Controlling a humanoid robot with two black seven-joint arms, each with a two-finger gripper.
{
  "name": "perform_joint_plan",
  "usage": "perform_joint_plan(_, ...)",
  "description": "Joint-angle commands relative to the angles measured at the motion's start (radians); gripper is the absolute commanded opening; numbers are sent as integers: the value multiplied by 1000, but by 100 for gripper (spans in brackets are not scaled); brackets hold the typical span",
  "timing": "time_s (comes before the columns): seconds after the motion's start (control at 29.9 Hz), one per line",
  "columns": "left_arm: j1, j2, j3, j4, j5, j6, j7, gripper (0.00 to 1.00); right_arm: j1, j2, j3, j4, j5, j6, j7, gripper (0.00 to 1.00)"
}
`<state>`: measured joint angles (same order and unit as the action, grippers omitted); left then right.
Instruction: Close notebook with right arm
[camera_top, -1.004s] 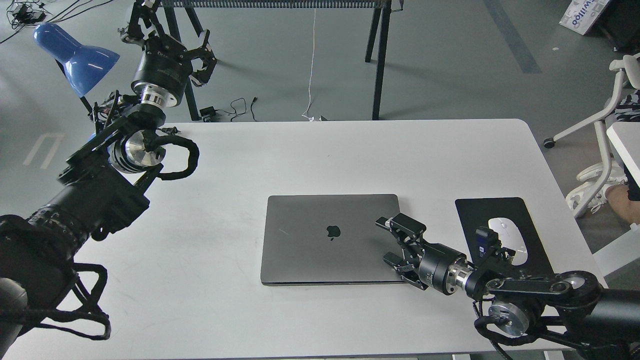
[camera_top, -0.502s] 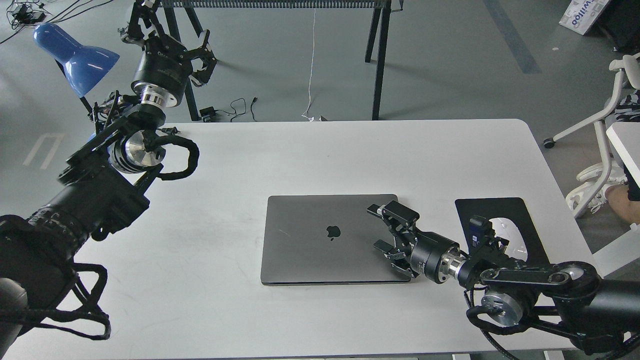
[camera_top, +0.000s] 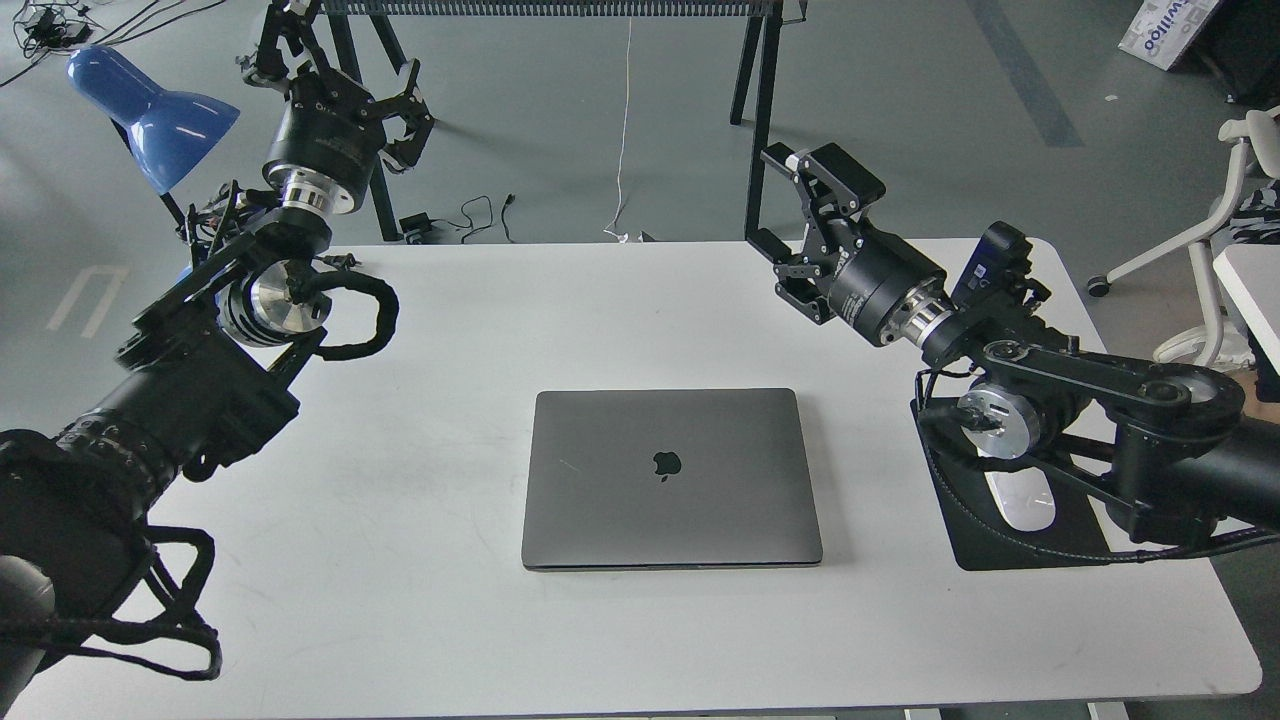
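The notebook (camera_top: 670, 480) lies shut and flat mid-tabletop (camera_top: 620, 310), lid up, bare surface on all four sides. My right pincer (camera_top: 790, 215) hangs raised over the far edge, well apart from it, fingers spread and empty. My left pincer (camera_top: 375, 95) sits beyond the far-left corner, also spread. A mouse (camera_top: 1022, 498) rests on the pad (camera_top: 1000, 550), right.
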<state>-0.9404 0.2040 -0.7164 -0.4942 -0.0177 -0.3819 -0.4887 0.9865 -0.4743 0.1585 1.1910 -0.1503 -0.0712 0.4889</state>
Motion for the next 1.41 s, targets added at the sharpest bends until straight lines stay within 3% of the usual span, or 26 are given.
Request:
perform_joint_plan(0.0, 0, 0, 0, 0, -1, 0, 0, 100, 24, 26, 78, -118, 0, 27, 0, 99)
perform_joint_plan(0.23, 0, 0, 0, 0, 1, 0, 0, 100, 30, 65, 154, -281, 0, 169, 0, 99)
perform_joint_plan(0.54, 0, 0, 0, 0, 1, -2, 0, 100, 60, 141, 102, -504, -9, 312, 0, 99)
perform_joint_plan(1.37, 0, -1, 0, -1, -1, -2, 0, 100, 64, 171, 219, -505, -11, 292, 0, 99)
